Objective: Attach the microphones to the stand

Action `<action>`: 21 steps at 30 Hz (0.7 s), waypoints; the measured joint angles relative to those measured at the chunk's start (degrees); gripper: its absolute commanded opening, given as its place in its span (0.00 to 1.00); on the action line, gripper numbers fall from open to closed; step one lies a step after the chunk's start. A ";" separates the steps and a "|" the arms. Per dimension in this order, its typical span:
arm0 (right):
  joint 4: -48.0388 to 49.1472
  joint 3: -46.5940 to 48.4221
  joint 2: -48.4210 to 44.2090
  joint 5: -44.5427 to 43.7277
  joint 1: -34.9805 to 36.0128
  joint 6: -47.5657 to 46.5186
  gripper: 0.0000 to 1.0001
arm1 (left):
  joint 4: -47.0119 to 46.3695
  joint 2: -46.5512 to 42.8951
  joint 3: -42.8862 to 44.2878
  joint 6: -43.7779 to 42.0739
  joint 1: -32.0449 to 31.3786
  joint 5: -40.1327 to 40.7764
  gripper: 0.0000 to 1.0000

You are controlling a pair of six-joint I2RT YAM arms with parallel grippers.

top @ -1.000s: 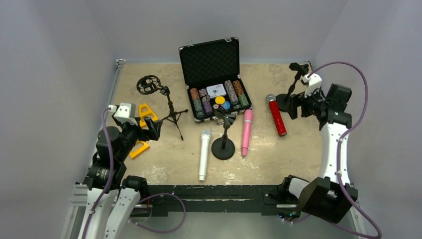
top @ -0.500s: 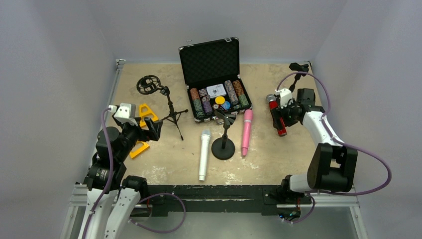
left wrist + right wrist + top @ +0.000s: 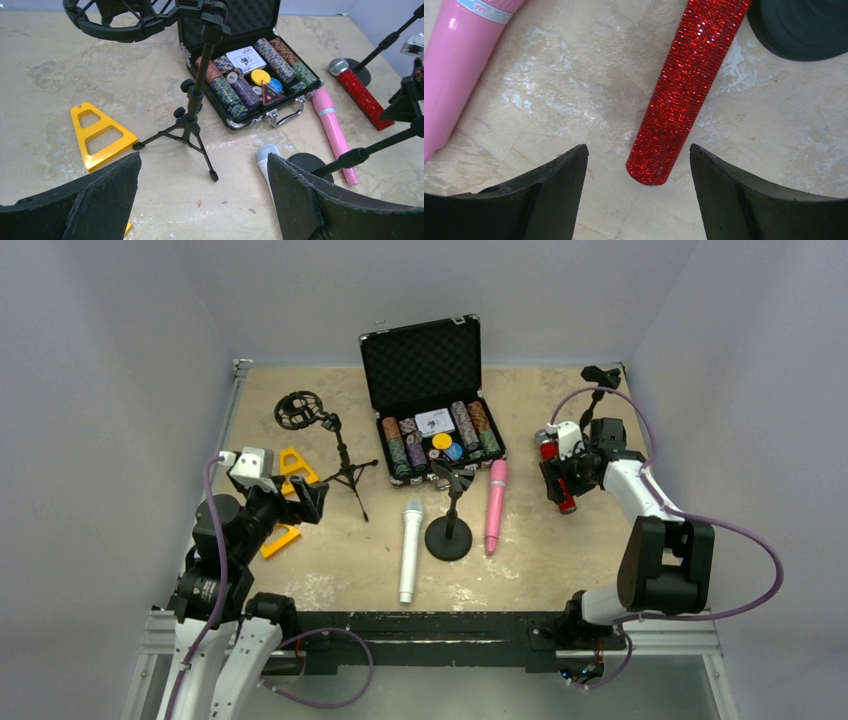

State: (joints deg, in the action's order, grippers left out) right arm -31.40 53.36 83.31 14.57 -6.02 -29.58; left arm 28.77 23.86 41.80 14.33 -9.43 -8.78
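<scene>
Right pincer, open wide and empty, straddles the red mic. Centre it, lower fully, then close gently.

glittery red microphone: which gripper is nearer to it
Right. The right gripper is directly above the glittery red microphone, at its handle end, jaws open astride it. The left gripper is far off on the opposite side, by the tripod stand.

Robotics lab test cell. Boxed in on three sides by plain pale walls. Worn, stained table set on an aluminium frame, with robot arms bolted at the near edge and purple cables trailing loose. Poker-chip case among staged props.
</scene>
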 measured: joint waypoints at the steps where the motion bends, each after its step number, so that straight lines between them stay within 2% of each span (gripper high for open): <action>1: -0.61 0.09 -0.02 0.48 0.00 -0.02 0.77 | -0.04 0.00 0.00 0.17 0.02 -0.79 1.00; 7: -3.34 1.40 -1.84 6.23 0.00 -0.04 0.77 | -1.40 0.66 0.00 1.57 0.04 -8.48 1.00; 13: -5.38 1.95 -7.67 13.66 0.00 -0.31 0.77 | -5.22 5.16 0.00 4.50 0.04 -21.73 1.00; 18: -9.46 1.95 -14.10 26.10 0.20 -5.22 0.78 | -8.59 11.04 0.22 9.33 -0.02 -31.74 1.00; 21: -10.99 0.98 -18.53 33.42 1.25 -9.14 0.79 | -8.02 15.26 1.73 11.37 -1.62 -34.86 1.00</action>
State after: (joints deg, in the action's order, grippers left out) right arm -42.39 54.35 64.77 47.99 -4.78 -38.72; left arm 20.75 39.11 43.53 25.69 -11.05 -43.64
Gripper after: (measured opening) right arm 0.784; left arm 0.997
